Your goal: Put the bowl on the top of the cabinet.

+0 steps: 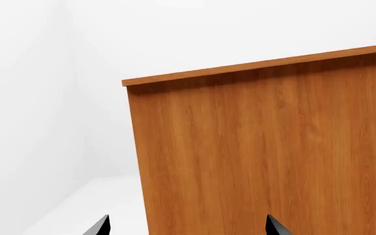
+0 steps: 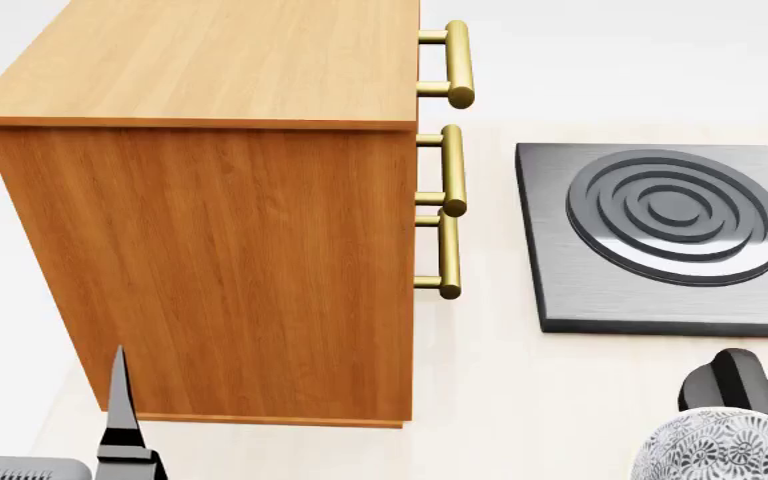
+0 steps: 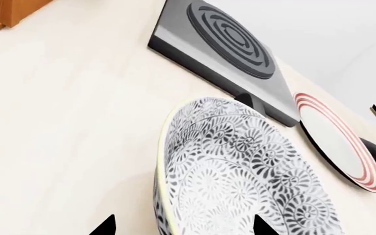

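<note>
The bowl [image 3: 240, 176], white with a dense dark floral pattern and a pale rim, sits on the pale counter; it also shows at the bottom right of the head view [image 2: 728, 448]. My right gripper [image 3: 182, 228] is open, its dark tips straddling the bowl's near rim, one outside and one over the inside. The orange-brown cabinet [image 2: 224, 260] stands at left with a lighter flat top [image 2: 211, 60] and brass handles [image 2: 454, 170]. My left gripper [image 1: 188, 228] is open and empty, facing the cabinet's side wall [image 1: 266, 156]; one finger [image 2: 120, 405] shows low by the cabinet.
A grey hob slab with a ringed burner [image 2: 671, 215] lies right of the cabinet, also in the right wrist view [image 3: 230, 36]. A dark knob-like object [image 2: 734, 380] stands between hob and bowl. A white plate with red rim rings [image 3: 335, 142] lies beyond the bowl.
</note>
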